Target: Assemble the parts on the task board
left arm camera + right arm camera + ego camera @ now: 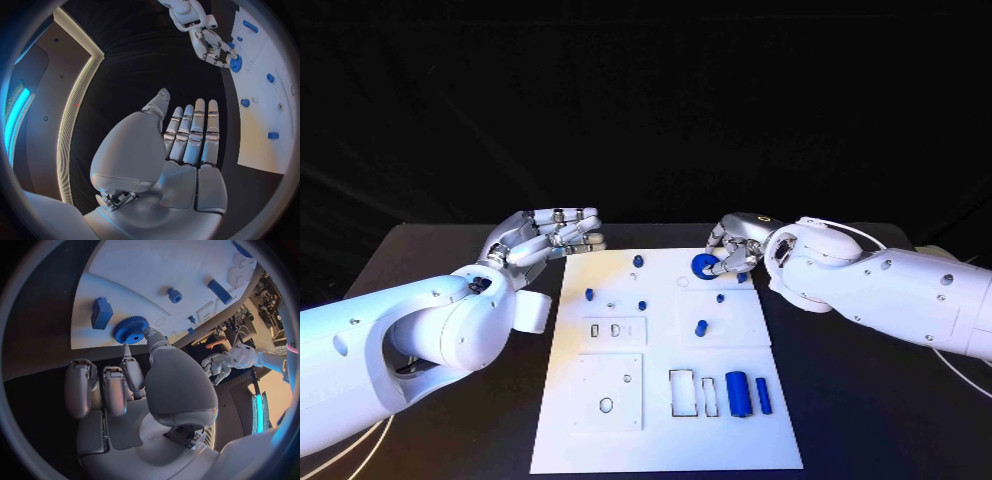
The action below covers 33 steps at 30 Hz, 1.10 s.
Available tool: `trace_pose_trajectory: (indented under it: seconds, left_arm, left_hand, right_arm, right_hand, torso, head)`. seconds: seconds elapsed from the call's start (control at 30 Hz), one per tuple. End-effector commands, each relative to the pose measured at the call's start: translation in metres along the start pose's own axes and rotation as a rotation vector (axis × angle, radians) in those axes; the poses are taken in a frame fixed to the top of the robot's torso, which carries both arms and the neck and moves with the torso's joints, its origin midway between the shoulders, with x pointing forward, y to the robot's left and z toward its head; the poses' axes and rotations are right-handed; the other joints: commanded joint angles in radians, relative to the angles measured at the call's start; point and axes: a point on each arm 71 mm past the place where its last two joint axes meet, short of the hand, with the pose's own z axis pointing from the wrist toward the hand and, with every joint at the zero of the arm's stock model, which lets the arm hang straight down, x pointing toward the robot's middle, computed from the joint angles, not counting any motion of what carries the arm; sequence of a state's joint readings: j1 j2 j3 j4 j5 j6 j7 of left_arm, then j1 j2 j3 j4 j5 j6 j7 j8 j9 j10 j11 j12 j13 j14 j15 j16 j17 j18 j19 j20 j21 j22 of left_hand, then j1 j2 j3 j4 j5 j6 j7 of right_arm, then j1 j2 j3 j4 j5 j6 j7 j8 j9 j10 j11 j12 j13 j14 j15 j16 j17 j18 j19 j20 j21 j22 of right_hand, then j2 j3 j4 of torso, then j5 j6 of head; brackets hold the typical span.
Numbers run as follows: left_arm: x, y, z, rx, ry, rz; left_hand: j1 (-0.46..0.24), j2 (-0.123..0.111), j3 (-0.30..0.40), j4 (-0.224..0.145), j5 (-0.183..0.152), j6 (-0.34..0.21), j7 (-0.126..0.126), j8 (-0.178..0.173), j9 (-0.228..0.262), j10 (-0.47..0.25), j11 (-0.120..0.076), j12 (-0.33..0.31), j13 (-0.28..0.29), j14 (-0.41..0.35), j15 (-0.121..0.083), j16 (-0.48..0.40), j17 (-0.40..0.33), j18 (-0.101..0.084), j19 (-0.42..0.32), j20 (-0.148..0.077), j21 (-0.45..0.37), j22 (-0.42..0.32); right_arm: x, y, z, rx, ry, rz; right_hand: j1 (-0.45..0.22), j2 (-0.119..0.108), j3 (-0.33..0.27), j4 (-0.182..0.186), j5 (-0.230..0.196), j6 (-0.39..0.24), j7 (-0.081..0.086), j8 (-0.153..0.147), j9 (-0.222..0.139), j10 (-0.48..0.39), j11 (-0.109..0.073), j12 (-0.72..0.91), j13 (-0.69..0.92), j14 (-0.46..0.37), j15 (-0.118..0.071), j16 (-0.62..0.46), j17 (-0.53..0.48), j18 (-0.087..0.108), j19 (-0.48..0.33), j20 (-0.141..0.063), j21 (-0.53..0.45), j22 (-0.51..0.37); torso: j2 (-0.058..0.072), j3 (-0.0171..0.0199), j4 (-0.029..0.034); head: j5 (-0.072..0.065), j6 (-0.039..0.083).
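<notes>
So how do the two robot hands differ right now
The right robot hand pinches a blue gear at the far edge of the task board; the left robot hand holds nothing. The right one's fingers curl around the gear, while the left one's fingers are extended and it hovers off the board's far left corner. Both are silver, on white arms.

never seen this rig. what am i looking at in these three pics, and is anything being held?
A two-armed robot with silver many-fingered hands works at a black table. The square picture comes from its head camera; the round ones come from fisheye cameras behind each wrist. On the table lies the white task board with small blue parts, among them a blue cylinder. The right hand pinches a blue gear at the board's far edge. The left hand holds nothing, its fingers stretched out straight in its wrist view.
</notes>
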<state>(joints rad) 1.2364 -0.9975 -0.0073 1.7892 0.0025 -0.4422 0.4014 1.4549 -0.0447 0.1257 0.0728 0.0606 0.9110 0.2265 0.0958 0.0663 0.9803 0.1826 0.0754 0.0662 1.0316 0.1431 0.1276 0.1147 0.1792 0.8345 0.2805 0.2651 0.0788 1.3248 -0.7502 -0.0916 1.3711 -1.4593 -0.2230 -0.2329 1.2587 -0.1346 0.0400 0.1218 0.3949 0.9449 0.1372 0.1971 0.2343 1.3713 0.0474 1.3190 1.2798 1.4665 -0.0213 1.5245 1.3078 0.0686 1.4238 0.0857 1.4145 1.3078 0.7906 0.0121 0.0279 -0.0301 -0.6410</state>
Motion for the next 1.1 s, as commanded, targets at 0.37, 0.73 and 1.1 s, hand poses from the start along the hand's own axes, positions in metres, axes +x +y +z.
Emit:
trace_pose_trajectory:
  seconds: [0.37, 0.73, 1.1]
  left_arm:
    - [0.0022, -0.0009, 0.0005, 0.004, 0.021, -0.009]
    - [0.0017, -0.0007, 0.0006, 0.002, 0.020, -0.009]
    - [0.0016, -0.0004, 0.0010, 0.000, 0.019, -0.009]
  left_hand:
    - [0.001, 0.010, -0.007, 0.001, 0.001, 0.006, 0.004, -0.006, 0.000, 0.004, 0.003, -0.006, 0.000, -0.007, 0.004, -0.005, 0.001, 0.005, -0.006, 0.001, -0.004, -0.002]
    - [0.001, 0.010, -0.007, 0.001, 0.001, 0.005, 0.004, -0.007, 0.000, 0.003, 0.004, -0.007, 0.000, -0.007, 0.004, -0.006, 0.001, 0.005, -0.006, 0.001, -0.005, -0.002]
    - [0.001, 0.010, -0.007, 0.001, 0.001, 0.005, 0.004, -0.007, 0.000, 0.003, 0.004, -0.007, 0.000, -0.007, 0.004, -0.006, 0.001, 0.005, -0.006, 0.001, -0.005, -0.002]
  right_arm:
    - [0.0029, -0.0010, 0.0012, 0.005, 0.033, -0.025]
    - [0.0059, 0.0005, 0.0030, 0.003, 0.032, -0.052]
    - [0.0046, 0.0056, 0.0016, -0.004, -0.018, -0.098]
  right_hand:
    - [0.012, -0.002, -0.013, 0.001, -0.005, -0.012, 0.000, 0.008, 0.003, -0.007, 0.008, 0.003, 0.002, 0.084, 0.006, 0.005, 0.168, -0.015, 0.000, 0.006, 0.001, 0.045]
    - [0.033, 0.008, -0.011, -0.001, -0.003, -0.007, -0.001, 0.023, 0.008, -0.005, 0.007, 0.011, 0.013, 0.085, 0.006, 0.009, 0.175, -0.016, 0.003, 0.008, 0.004, 0.052]
    - [0.101, 0.053, 0.039, -0.022, -0.086, 0.037, -0.016, 0.060, 0.022, 0.023, -0.007, 0.045, 0.052, 0.089, -0.006, 0.017, 0.193, -0.022, 0.023, -0.001, 0.024, 0.084]
  torso:
    - [0.001, 0.0009, 0.0005]
    - [0.001, 0.0014, 0.0000]
    - [0.000, 0.0017, 0.0007]
  head:
    - [0.001, -0.003]
    - [0.005, -0.008]
    - [0.005, -0.010]
